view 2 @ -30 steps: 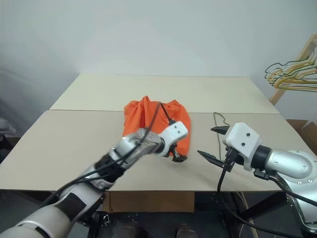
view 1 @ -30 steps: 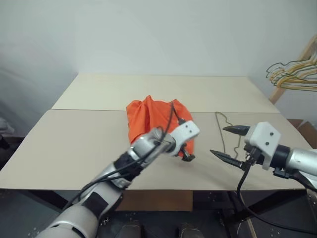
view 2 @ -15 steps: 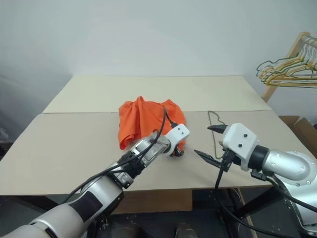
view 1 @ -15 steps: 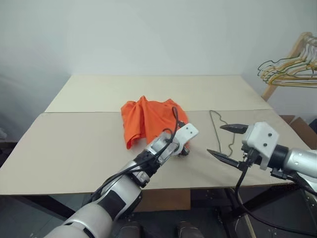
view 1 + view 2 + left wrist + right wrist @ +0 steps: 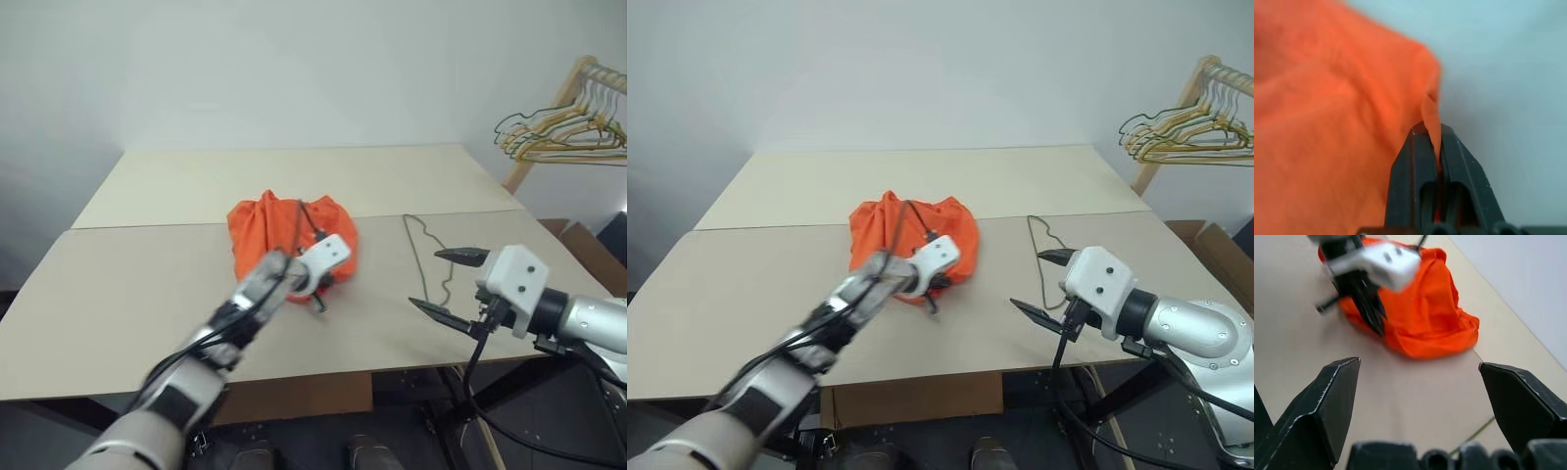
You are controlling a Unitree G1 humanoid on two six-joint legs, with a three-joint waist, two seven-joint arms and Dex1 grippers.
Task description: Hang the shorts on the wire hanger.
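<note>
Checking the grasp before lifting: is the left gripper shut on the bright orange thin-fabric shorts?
Shut on them: the left gripper's black fingers pinch a fold of the bright orange shorts between them.

On the beige table top made of two boards (image 5: 127, 294) lies one bunched pair of bright orange thin-fabric shorts (image 5: 269, 227) and one thin dark wire hanger (image 5: 421, 247). One bunch of several yellow and green hangers (image 5: 549, 137) hangs on one wooden rack (image 5: 549, 122); their exact number cannot be told. Two black-fingered grippers show, the left gripper (image 5: 1433, 147) and the right gripper (image 5: 453, 284).
</note>
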